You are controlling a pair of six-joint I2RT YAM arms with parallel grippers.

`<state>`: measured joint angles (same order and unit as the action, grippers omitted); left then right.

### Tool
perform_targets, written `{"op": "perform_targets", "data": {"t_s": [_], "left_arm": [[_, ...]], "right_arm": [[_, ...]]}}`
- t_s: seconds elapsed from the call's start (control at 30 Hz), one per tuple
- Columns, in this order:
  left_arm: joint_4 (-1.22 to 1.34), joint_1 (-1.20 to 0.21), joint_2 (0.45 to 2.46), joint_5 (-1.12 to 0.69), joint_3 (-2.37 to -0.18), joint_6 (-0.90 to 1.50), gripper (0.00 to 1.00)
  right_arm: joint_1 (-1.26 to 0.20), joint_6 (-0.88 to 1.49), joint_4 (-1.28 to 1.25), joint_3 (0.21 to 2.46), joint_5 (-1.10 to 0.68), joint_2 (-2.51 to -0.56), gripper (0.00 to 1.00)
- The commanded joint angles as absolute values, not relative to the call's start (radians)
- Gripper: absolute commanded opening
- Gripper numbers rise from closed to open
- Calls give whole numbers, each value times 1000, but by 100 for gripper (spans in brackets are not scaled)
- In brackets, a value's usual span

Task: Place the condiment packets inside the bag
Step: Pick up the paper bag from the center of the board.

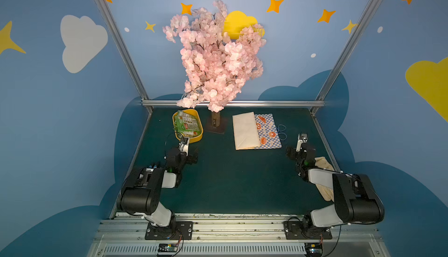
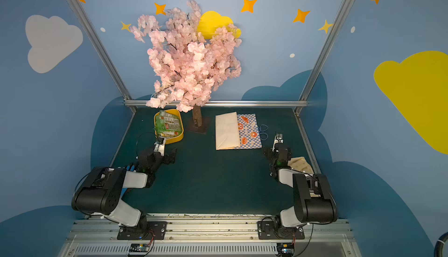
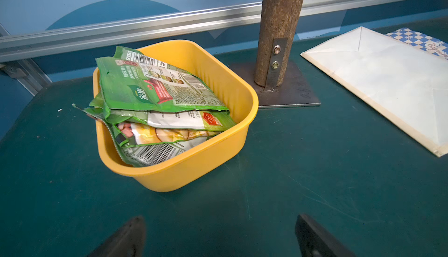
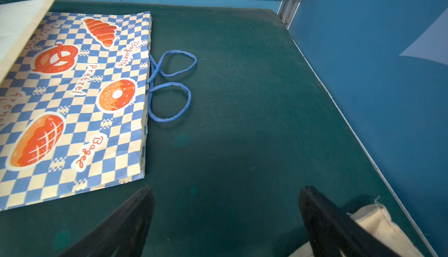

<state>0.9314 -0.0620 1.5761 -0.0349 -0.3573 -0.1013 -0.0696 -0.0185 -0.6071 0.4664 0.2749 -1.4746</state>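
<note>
The condiment packets [image 1: 188, 123] [image 2: 168, 123] [image 3: 155, 93] are green-and-white sachets heaped in a yellow tray [image 1: 198, 137] [image 3: 194, 166] at the back left of the table. The bag [image 1: 244, 132] [image 2: 226, 132] [image 4: 72, 98] lies flat at the back right, its cream bottom folded over the checkered side. Its blue handles [image 4: 169, 86] point toward the right arm. My left gripper [image 1: 188, 150] [image 2: 166, 149] [image 3: 220, 219] stands open and empty just in front of the tray. My right gripper [image 1: 295, 145] [image 2: 272, 146] [image 4: 227, 190] is open and empty beside the bag's handle end.
A pink blossom tree with a wooden trunk [image 1: 215, 120] [image 3: 278, 32] on a metal base plate stands between tray and bag. A beige cloth [image 1: 323, 163] [image 4: 378, 219] lies under the right arm by the table's right edge. An aluminium rail [image 1: 232, 103] bounds the back.
</note>
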Motion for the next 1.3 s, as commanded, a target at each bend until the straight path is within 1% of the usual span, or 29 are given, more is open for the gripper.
{"op": "perform_targets", "data": {"t_s": [0.0, 0.5, 0.53, 0.57, 0.6, 0.67, 0.7, 0.73, 0.77, 0.8, 0.83, 0.9, 0.97, 1.03, 1.1, 1.13, 1.2, 1.27], "left_arm": [[926, -63, 1571, -52, -372, -107, 100], [928, -61, 1569, -50, -371, -105, 100], [932, -58, 1564, -53, -370, -102, 100], [912, -51, 1544, -62, -374, -97, 100], [871, -43, 1511, -64, -387, -88, 100], [655, -24, 1406, -80, -447, -78, 100], [547, -17, 1352, -83, -486, -80, 100], [455, -5, 1303, -104, -522, -89, 100], [333, 10, 1240, -160, -569, -106, 100], [216, 19, 1196, -215, -609, -125, 100], [107, 24, 1162, -283, -651, -150, 100], [-100, 28, 1115, -412, -732, -200, 100], [-250, 25, 1083, -537, -787, -242, 100], [-328, 8, 1062, -581, -821, -259, 100], [-382, -5, 1063, -608, -850, -270, 100], [-399, -11, 1072, -624, -862, -276, 100], [-404, -26, 1091, -638, -864, -281, 100], [-353, -31, 1110, -632, -836, -273, 100]], "right_arm": [[-72, -8, -595, 463, 272, -1464, 98], [-60, -4, -592, 464, 252, -1462, 98], [-67, 18, -596, 461, 331, -1457, 98], [-77, 36, -582, 462, 375, -1436, 98], [-79, 35, -564, 460, 377, -1416, 98], [-106, 42, -566, 469, 486, -1379, 98], [-127, 60, -497, 494, 541, -1336, 98], [-137, 128, -387, 535, 597, -1288, 98], [-130, 155, -203, 585, 543, -1233, 98], [-117, 189, -134, 625, 479, -1195, 98], [-102, 229, -110, 638, 417, -1168, 98], [-75, 356, -141, 627, 304, -1135, 98], [-40, 516, -184, 605, 240, -1129, 98], [16, 571, -245, 597, 68, -1152, 98], [51, 618, -257, 627, -34, -1216, 98], [62, 623, -239, 656, -81, -1256, 97], [71, 609, -129, 750, -135, -1333, 91], [77, 566, -45, 835, -188, -1412, 89]]}}
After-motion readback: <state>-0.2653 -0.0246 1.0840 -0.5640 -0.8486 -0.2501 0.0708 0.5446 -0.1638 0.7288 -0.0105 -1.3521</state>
